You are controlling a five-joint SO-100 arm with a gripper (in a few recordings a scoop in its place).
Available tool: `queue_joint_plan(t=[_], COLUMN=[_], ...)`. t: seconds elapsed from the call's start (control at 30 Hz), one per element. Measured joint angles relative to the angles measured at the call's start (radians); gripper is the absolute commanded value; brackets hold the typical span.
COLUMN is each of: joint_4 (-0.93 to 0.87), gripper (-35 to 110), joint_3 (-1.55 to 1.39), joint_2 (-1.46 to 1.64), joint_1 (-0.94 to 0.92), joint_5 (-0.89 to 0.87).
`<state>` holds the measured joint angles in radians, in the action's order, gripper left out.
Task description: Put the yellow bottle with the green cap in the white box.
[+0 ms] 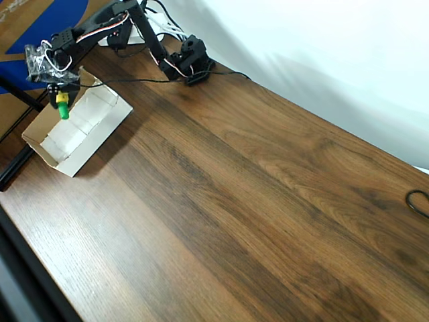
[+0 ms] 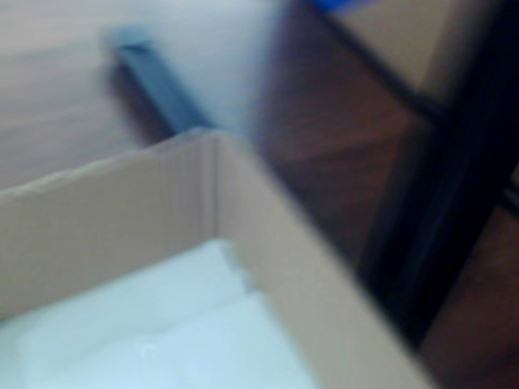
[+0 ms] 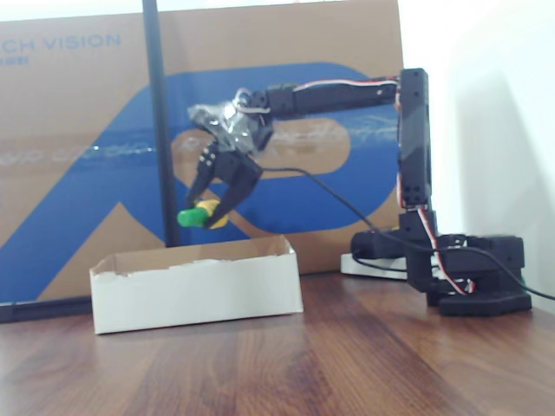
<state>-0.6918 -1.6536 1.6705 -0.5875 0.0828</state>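
In the fixed view the black two-finger gripper [image 3: 217, 204] hangs in the left-centre of the frame, its fingers closed around the tiny bright yellow plastic bottle with a green cap [image 3: 201, 214]. The bottle lies roughly sideways between the fingers, green cap pointing left, held in the air above the shallow rectangular open-top white cardboard box [image 3: 198, 288] and clear of its walls. The box sits on the dark brown wood-grain table [image 3: 347, 364], left of the arm's black base [image 3: 473, 277]. Behind everything stands a large tan cardboard sheet with a blue printed shape [image 3: 87, 165], and a thin black upright pole [image 3: 157, 121] rises in front of it.

In the overhead view the gripper [image 1: 57, 90] is in the upper left of the frame with the bottle [image 1: 62, 106] poking out below it, green cap towards the lower right, over the upper-left long side of the box [image 1: 100, 131]. The box lies on a slant near the table's [image 1: 255, 201] left edge, its white floor creased.

The wrist view is blurred; it shows a tan-walled corner of the box [image 2: 268, 267] with the white floor at lower left
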Motion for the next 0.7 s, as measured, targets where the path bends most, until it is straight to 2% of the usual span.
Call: queue_joint_plan(t=[0.07,0.47,0.63,0.7], joint_4=[0.011,-0.006,-0.025,-0.015], gripper=[19,18,0,0], joint_3=[-0.017,-0.026,-0.091,-0.149], joint_2=[0.000,0.005,0.071,0.112], joint_1=[0.006,0.135,0.202,0.247], joint_5=[0.028,0.040,0.037,0.040])
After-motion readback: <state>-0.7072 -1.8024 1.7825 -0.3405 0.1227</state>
